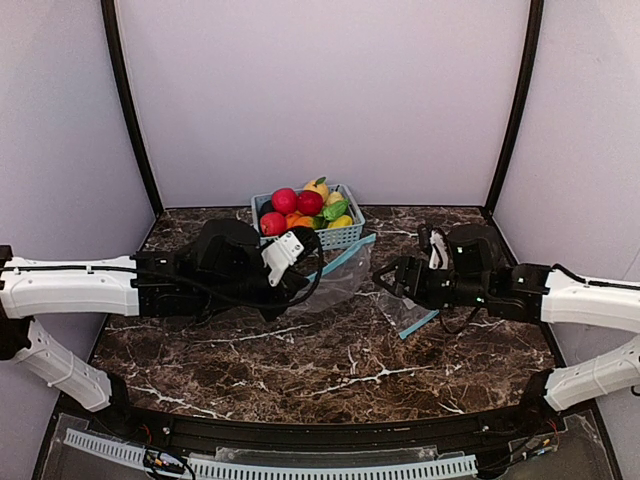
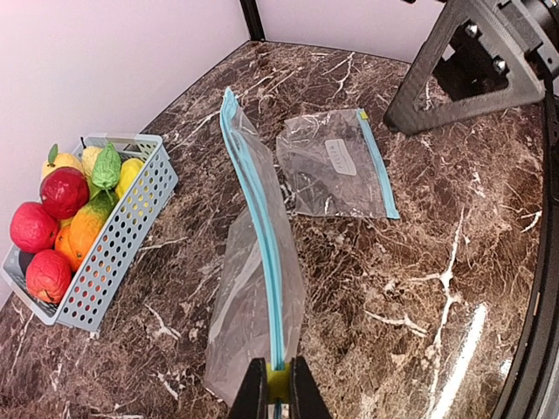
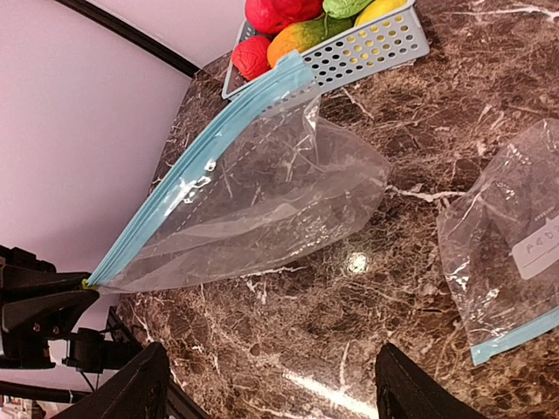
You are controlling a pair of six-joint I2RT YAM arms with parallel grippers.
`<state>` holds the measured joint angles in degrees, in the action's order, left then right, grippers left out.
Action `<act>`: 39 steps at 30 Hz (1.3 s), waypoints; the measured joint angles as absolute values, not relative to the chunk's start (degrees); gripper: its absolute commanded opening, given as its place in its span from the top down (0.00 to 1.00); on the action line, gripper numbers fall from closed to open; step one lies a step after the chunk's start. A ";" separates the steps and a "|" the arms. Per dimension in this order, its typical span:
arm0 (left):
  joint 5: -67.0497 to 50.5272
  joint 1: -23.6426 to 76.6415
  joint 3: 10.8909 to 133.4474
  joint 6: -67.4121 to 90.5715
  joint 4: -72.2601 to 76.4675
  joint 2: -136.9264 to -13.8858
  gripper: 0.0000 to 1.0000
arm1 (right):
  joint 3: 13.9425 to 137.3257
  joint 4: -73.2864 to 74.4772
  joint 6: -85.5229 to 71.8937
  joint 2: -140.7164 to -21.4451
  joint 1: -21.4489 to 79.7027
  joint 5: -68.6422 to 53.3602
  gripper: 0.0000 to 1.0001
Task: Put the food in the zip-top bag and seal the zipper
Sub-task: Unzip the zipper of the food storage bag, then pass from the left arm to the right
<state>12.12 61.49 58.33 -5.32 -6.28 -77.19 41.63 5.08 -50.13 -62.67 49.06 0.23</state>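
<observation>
A: Where's the zip-top bag [image 3: 262,192]?
B: Mid-table [image 1: 330,370], just short of the basket [image 2: 122,236] at the far edge; stands on edge, zipper [image 2: 262,227] uppermost; food [image 2: 63,190] sits in the basket.
A: L gripper [image 2: 278,397]?
B: Clenched on the zipper's near end; bag stretches away from it.
A: R gripper [image 1: 385,278]?
B: Jaws wide apart, holding nothing; faces the bag's side, near, apart; second bag [image 2: 332,166] lies flat toward the right edge.
</observation>
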 measured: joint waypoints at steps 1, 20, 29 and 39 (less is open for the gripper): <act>12.73 62.00 58.33 -5.63 -5.91 -77.21 0.99 | 41.91 4.58 -50.81 -63.88 49.67 0.21 0.20; 11.92 66.08 60.07 -6.94 -7.68 -85.45 0.99 | 43.31 -5.23 -58.00 -72.36 51.66 0.01 0.39; 11.55 66.39 60.07 -6.96 -7.88 -85.62 0.99 | 42.65 -7.09 -59.31 -75.26 51.92 -0.62 0.56; 11.49 66.43 60.10 -7.07 -7.94 -85.71 0.99 | 42.39 -7.86 -59.31 -75.94 52.14 -1.50 0.65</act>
<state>11.49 66.43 60.10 -7.07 -7.94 -85.71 42.39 -7.86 -59.31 -75.94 52.14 -1.50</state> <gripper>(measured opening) 0.055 0.362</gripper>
